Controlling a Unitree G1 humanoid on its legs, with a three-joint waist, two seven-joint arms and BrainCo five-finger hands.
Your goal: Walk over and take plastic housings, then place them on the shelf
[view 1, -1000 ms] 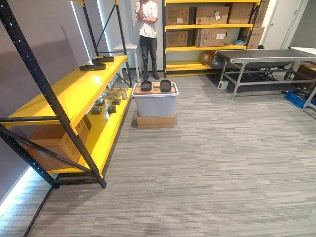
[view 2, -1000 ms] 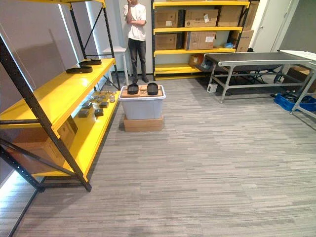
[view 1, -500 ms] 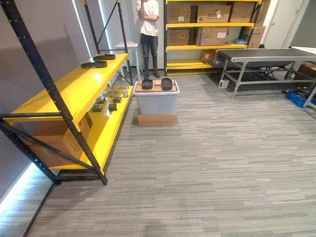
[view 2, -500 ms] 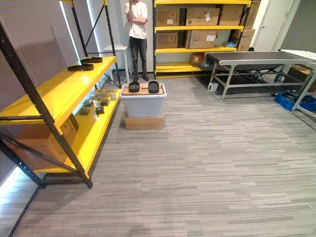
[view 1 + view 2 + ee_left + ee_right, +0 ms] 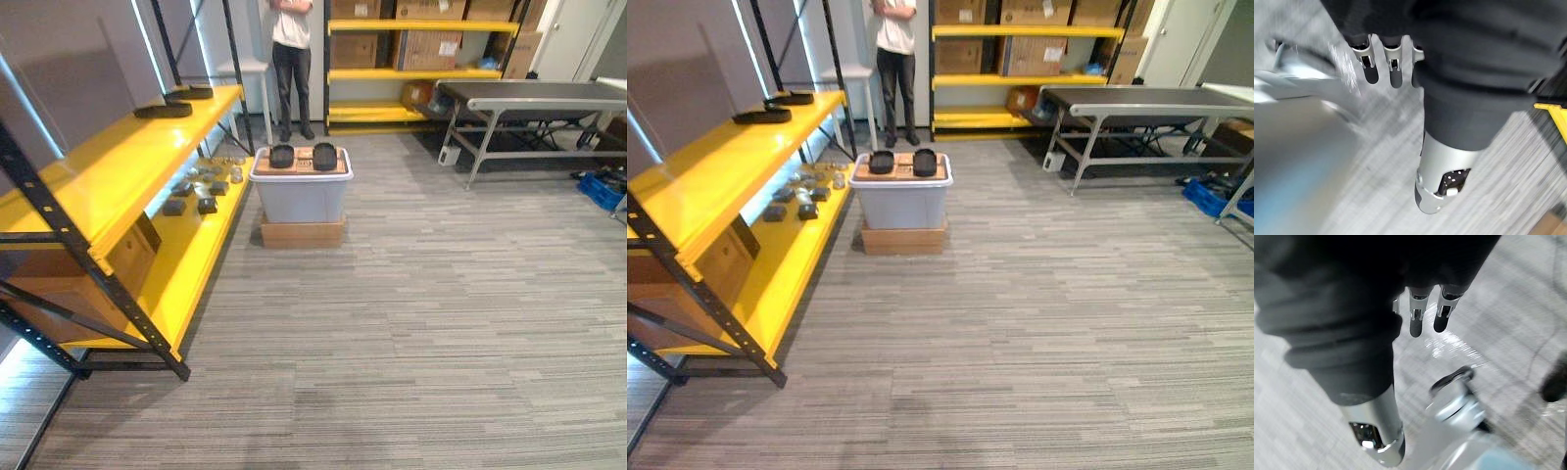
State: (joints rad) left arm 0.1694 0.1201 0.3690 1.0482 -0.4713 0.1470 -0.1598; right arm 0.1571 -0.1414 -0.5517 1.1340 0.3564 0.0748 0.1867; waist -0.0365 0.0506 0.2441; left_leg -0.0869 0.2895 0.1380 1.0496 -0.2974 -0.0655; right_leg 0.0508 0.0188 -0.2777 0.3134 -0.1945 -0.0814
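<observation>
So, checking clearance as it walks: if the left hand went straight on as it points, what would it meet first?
Probably the grey carpeted floor; the left hand hangs empty, fingers straight, aimed down at it. Depth is unclear.

Person (image 5: 291, 59) by far rack (image 5: 411, 74) of cardboard boxes (image 5: 431, 44), grey tote (image 5: 301, 199) on flat carton (image 5: 302, 233), long table (image 5: 534, 93), perhaps a conveyor

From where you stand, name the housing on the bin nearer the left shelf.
The left housing; the right housing sits farther from the yellow shelf.
</observation>
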